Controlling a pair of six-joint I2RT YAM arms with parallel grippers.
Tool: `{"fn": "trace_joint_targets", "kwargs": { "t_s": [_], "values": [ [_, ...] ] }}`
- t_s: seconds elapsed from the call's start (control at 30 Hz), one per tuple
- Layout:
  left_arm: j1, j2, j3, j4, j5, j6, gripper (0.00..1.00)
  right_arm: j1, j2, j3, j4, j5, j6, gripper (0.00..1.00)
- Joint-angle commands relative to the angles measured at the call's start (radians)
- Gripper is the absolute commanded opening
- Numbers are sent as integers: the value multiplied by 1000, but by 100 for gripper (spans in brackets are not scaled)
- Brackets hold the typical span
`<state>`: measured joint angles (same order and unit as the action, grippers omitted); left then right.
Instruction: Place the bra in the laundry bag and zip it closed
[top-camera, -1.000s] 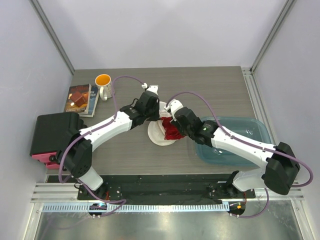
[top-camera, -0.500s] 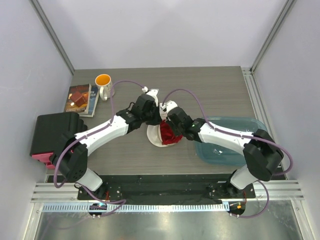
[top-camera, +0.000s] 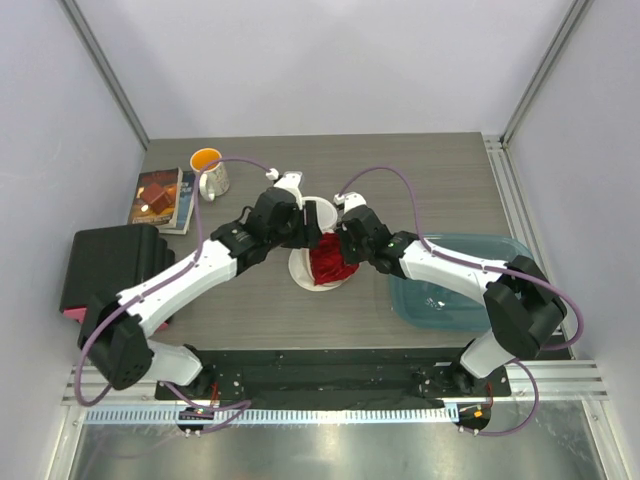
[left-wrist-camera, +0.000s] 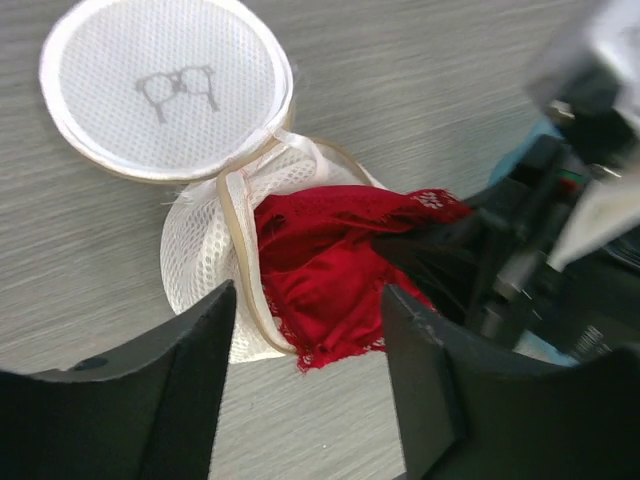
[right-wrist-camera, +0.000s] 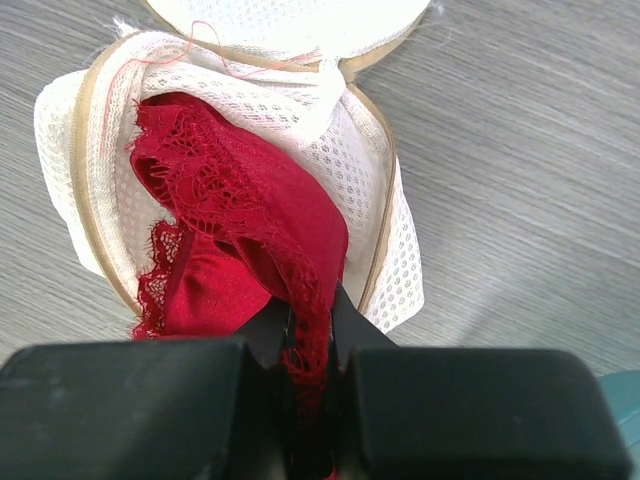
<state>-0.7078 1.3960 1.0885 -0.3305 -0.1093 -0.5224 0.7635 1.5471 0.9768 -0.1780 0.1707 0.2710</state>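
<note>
Where the bag lies unzipped, the bra is lodged partly inside, its lace edge pinched by the right gripper; the left gripper is spread wide, empty, just above.

A white mug with an orange inside stands beside a brown paperback book on the grey wood-grain table, between a black case and a translucent teal tub.
</note>
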Motion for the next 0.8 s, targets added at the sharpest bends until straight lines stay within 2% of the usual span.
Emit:
{"fn": "trace_joint_targets", "kwargs": {
  "t_s": [0.0, 0.03, 0.13, 0.2, 0.3, 0.47, 0.73, 0.77],
  "values": [
    [-18, -87, -38, -48, -46, -33, 56, -7, -35, 0, 48, -17, 62, 1],
    [-22, -91, -47, -54, -44, -45, 50, -6, -36, -1, 46, -17, 65, 1],
    [-41, -74, -91, -55, -38, -96, 44, -6, -42, 3, 45, -36, 79, 1],
    [-47, -35, -96, -48, -53, -134, 43, -6, -42, 5, 51, -39, 86, 1],
    [-50, 3, -95, -48, -113, -159, 54, -6, -39, 3, 55, -45, 85, 1],
    [-48, 55, -87, -44, -153, -169, 54, -7, -50, -1, 57, -46, 85, 1],
    [-48, 158, -61, -15, -159, -149, 45, -7, -51, -18, 87, -73, 100, 1],
    [-48, 166, -56, -15, -159, -148, 40, -12, -51, -20, 92, -79, 102, 1]
  ]
}}
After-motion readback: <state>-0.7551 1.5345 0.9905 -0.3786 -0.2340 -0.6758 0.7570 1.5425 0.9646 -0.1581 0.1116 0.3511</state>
